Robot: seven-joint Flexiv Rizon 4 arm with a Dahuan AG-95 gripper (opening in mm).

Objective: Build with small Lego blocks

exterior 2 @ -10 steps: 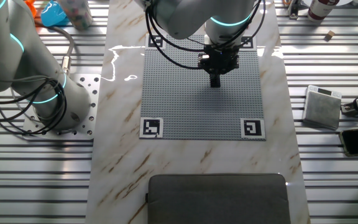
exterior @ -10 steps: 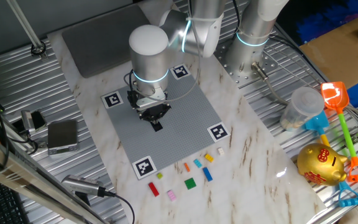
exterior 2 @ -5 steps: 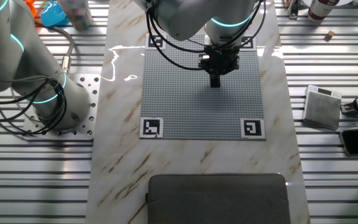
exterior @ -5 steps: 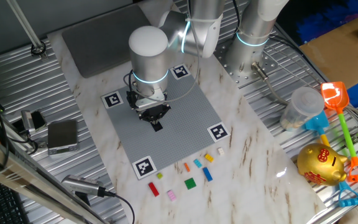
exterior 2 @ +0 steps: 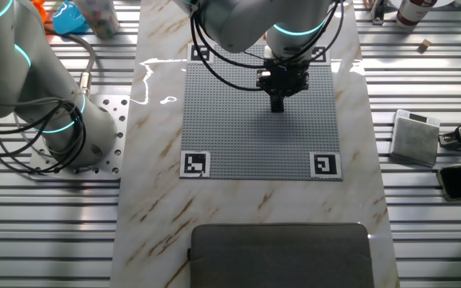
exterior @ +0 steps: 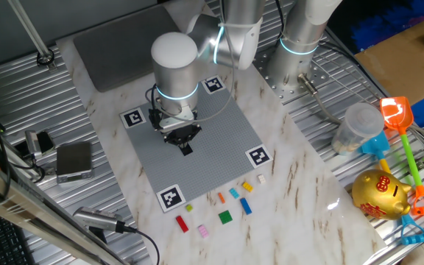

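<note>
Your gripper (exterior: 185, 148) sits low over the grey plate (exterior: 219, 158), its grasp unreadable, loose bricks (exterior: 225, 216) lying nearer

A grey studded plate (exterior: 197, 158) with black-and-white corner markers lies on the marble table (exterior: 300, 184). Off the plate's right, past the table's edge, a golden piggy bank (exterior: 380, 193) sits near an orange-and-green toy spade (exterior: 403, 136), a blue rake (exterior: 412, 234) and a clear plastic jar (exterior: 356, 129). Left of the plate lies a small silver box (exterior: 73, 161), and behind the plate a grey pad (exterior: 120, 44).
</note>
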